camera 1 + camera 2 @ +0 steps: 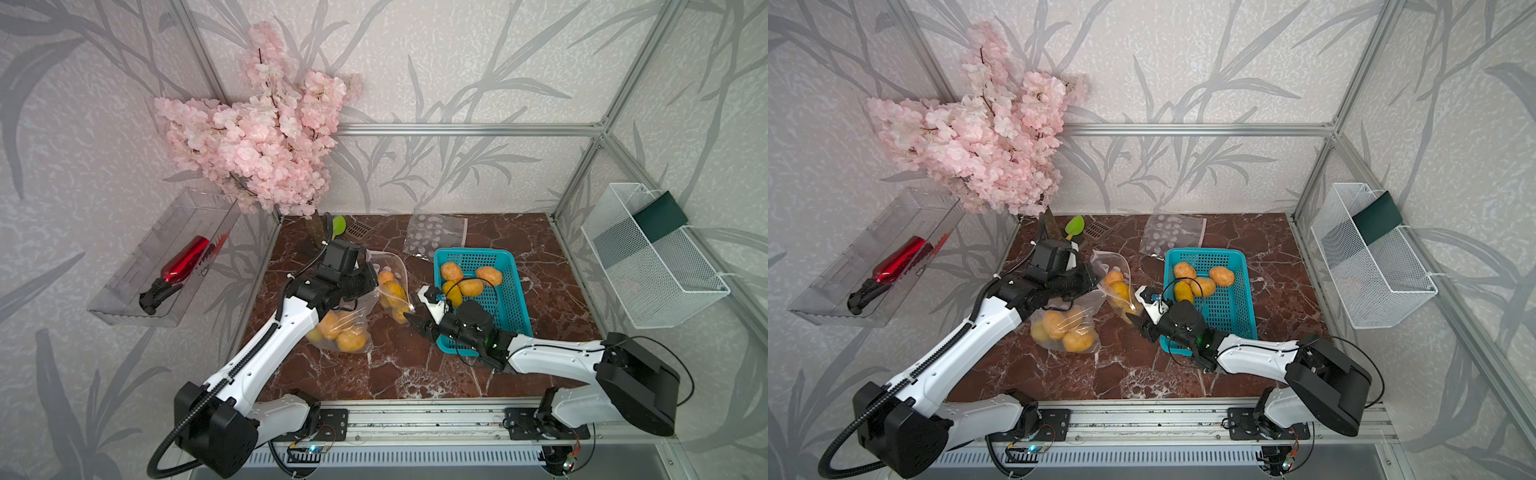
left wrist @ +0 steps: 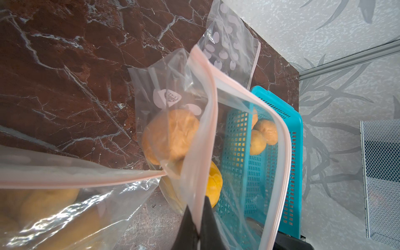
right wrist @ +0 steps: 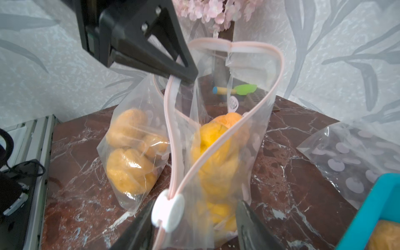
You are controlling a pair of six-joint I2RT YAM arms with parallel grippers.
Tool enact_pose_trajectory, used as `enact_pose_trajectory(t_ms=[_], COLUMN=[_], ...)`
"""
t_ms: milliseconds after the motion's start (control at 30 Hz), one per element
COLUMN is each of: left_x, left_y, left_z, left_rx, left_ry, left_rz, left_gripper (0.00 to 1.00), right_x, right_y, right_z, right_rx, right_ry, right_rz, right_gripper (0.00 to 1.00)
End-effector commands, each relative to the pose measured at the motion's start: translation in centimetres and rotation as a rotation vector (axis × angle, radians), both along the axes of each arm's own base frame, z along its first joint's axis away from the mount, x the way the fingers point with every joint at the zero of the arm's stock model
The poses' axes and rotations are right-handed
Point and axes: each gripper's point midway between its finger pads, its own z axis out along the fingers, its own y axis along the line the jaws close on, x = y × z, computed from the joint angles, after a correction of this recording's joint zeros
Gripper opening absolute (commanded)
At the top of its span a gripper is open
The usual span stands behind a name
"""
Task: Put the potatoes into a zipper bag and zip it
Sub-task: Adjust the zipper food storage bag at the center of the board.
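Note:
A clear zipper bag (image 1: pixel 394 291) with potatoes (image 3: pixel 216 138) inside stands between my grippers, its mouth gaping open. My left gripper (image 2: pixel 198 207) is shut on the bag's pink zip rim (image 2: pixel 211 91) at the far end. At the near end my right gripper (image 3: pixel 194 204) stands open around the white slider (image 3: pixel 168 213), which rests against one finger (image 3: pixel 140 225). In both top views the right gripper (image 1: pixel 412 319) (image 1: pixel 1136 320) sits beside the teal basket (image 1: pixel 509 307), which holds several loose potatoes (image 1: pixel 471 286).
A second bag full of potatoes (image 1: pixel 341 332) lies under my left forearm. An empty dotted bag (image 1: pixel 434 235) lies flat at the back. A green spatula (image 1: pixel 338 226), a drain cover (image 1: pixel 360 230) and a pink blossom branch (image 1: pixel 257 137) stand at the back left.

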Motion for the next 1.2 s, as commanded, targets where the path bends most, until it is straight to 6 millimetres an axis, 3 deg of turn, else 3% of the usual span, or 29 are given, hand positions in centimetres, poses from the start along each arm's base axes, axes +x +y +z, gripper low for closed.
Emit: enact_pose_trajectory(t_ms=[0,567,700,967,1167], left_x=[-0.2,-0.6,-0.6,-0.9,-1.1], left_y=[0.1,0.1,0.1,-0.1,-0.2], left_z=[-0.9,-0.4,-0.3,-0.2,0.2], left_rx=[-0.004,-0.029,-0.034,-0.053,-0.070], left_ry=[0.030,0.024,0.021,0.022,0.006], left_rz=[-0.001,-0.002,-0.004,-0.010,-0.017], left_gripper=[0.00,0.00,0.00,0.00,0.00], right_x=[0.4,1.6,1.8,1.5,1.2], right_y=[0.3,0.4,0.2,0.2,0.0], right_z=[1.5,0.0,-0.1,-0.1,0.3], right_rx=[0.066,-0.002,-0.018,-0.051,-0.045], right_ry=[-0.047,-0.017,-0.015,-0.014,-0.024], right_rz=[-0.015,-0.068,-0.082,-0.065,-0.053], right_gripper=[0.57,0.43,0.34,0.02,0.00])
